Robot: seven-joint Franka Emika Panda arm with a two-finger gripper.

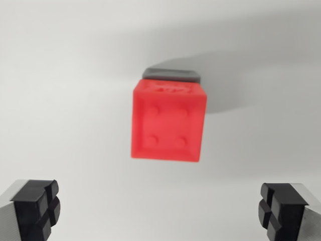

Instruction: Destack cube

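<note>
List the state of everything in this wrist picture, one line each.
Red cube: stacked on the grey cube, not gripped.
Grey cube: underneath, mostly hidden, on the white table.
Gripper: open, jaws wide apart, holding nothing.

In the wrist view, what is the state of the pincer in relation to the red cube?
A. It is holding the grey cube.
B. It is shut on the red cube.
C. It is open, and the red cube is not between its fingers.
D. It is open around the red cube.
C: the pincer is open, its fingers wide apart at the bottom corners, and the red cube lies above them in the picture, untouched.
</note>
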